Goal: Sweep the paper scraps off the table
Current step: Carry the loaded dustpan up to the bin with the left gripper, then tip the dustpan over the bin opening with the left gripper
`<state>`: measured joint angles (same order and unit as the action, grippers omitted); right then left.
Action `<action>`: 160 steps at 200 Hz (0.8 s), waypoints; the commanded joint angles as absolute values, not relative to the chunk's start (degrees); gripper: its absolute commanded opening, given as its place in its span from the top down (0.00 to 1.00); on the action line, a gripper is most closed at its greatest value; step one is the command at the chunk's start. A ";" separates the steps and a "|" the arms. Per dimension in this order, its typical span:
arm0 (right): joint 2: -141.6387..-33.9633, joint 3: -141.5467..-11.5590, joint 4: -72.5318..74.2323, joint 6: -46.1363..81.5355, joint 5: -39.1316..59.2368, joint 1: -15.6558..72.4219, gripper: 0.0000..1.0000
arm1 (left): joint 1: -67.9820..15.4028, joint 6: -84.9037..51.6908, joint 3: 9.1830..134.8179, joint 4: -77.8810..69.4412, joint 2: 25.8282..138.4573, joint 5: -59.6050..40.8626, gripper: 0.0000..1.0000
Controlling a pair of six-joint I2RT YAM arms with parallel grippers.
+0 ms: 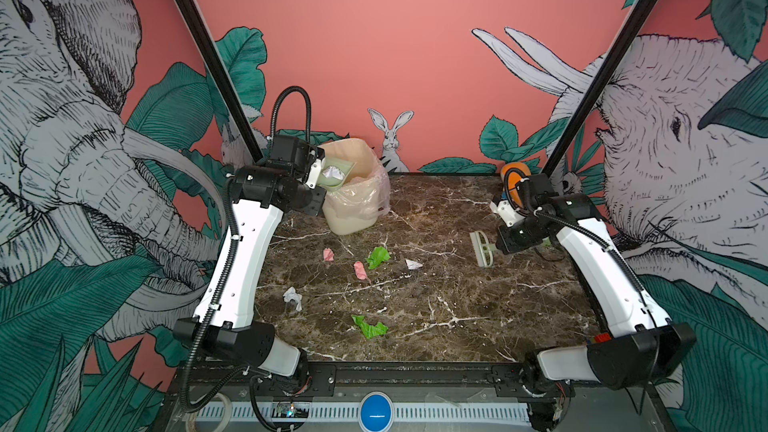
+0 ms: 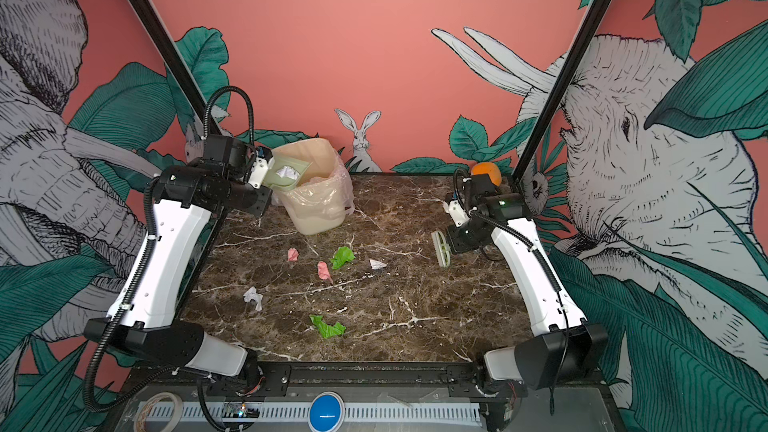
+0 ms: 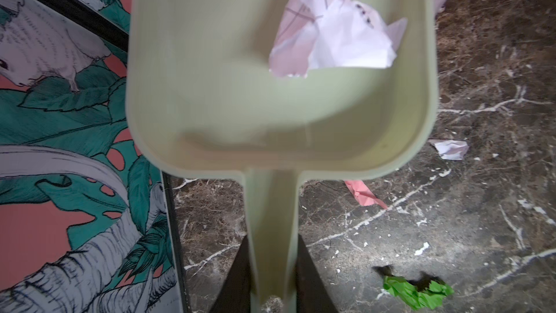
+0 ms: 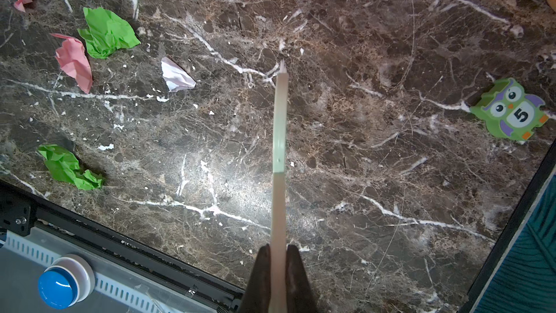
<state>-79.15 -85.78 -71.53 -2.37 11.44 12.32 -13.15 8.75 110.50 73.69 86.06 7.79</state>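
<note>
Several paper scraps lie on the dark marble table (image 1: pixel 478 309): pink ones (image 1: pixel 328 254) (image 1: pixel 360 270), green ones (image 1: pixel 378 256) (image 1: pixel 370 327) and white ones (image 1: pixel 413 264) (image 1: pixel 293 297). My left gripper (image 3: pixel 272 242) is shut on the handle of a pale green dustpan (image 3: pixel 210 85), held tilted over the bin at the back left. A crumpled white scrap (image 3: pixel 334 40) rests in the pan. My right gripper (image 4: pixel 278 249) is shut on a pale green brush (image 4: pixel 279 133), which hangs just above the table at the right (image 1: pixel 482 248), apart from the scraps.
A cream bin (image 1: pixel 353 209) lined with a clear bag stands at the back left. An orange toy (image 1: pixel 515 178) sits at the back right corner, and a green owl tile (image 4: pixel 511 112) lies near the right edge. A blue button (image 1: pixel 376 412) sits beyond the front frame.
</note>
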 commanded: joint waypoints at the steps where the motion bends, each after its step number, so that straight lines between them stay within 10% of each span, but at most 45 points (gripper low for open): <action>1: -79.95 -87.31 -73.50 -4.03 12.35 12.04 1.00 | -11.79 11.10 113.17 74.82 87.50 11.87 0.95; 160: -79.98 -88.20 -74.75 -3.78 14.06 12.01 1.00 | -17.72 28.96 120.66 69.66 99.99 35.78 0.96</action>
